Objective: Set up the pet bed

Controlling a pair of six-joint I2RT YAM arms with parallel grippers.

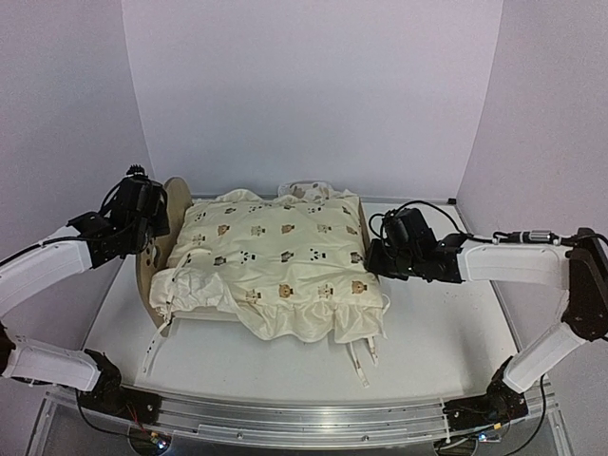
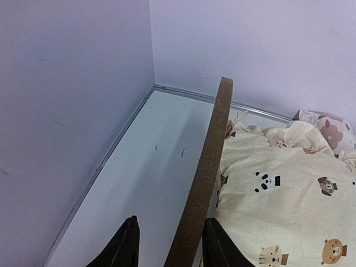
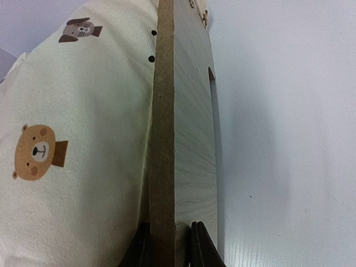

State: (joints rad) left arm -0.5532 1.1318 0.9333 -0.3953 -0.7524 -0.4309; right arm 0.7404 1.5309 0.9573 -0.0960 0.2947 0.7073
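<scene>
The bed [image 1: 148, 275] sat in the middle of the white table [image 1: 446, 332], lying crosswise, with its headboard [image 2: 208, 167] at the left and its footboard [image 3: 189, 139] at the right. Most of the frame was hidden under a cream cushion [image 1: 275, 256] printed with little animal faces, which was puffed up and spilling over the near side. A few white ties [image 1: 361, 359] trailed from it onto the table. At the far edge a bit of ruffled white pillow [image 1: 309, 188] poked out from behind the cushion.

The left gripper [image 2: 171, 228] was up at the top edge of the headboard, one finger on either side of the board. Its outer finger [image 2: 125, 247] stood clear of the wood with bare table showing between them, so the jaws were parted and only straddling the board, not clamping it. The inner finger was just beside the board on the cushion side.

The right gripper [image 3: 169, 225] had the footboard's top edge pinched between its fingers, narrow and tight against both faces. The cushion pressed right up against the inner face of that board. On its outer face, one cutout showed edge-on.
</scene>
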